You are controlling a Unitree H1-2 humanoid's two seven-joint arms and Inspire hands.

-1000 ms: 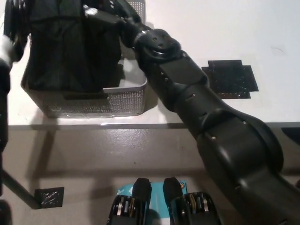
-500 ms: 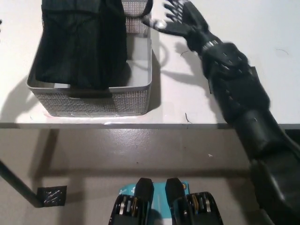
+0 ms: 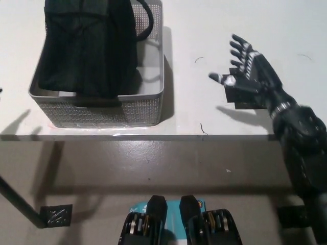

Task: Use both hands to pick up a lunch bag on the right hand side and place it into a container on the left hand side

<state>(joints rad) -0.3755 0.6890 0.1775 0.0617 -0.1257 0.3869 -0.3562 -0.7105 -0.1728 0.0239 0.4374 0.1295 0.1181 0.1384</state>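
Resting in the grey container [image 3: 102, 109] on the white table [image 3: 204, 30], the lunch bag [image 3: 87, 46] sits released; right hand [image 3: 250, 76] spread, empty.

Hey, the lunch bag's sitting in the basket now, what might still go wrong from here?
The black lunch bag stands taller than the grey mesh basket, and its handle loop hangs over the rim, so it may tip or snag something passing by. The basket sits close to the table edge; a nudge might push it off. The right hand is open above the table, holding nothing, so a careless swing leftward could hit the basket. The left hand is out of view.
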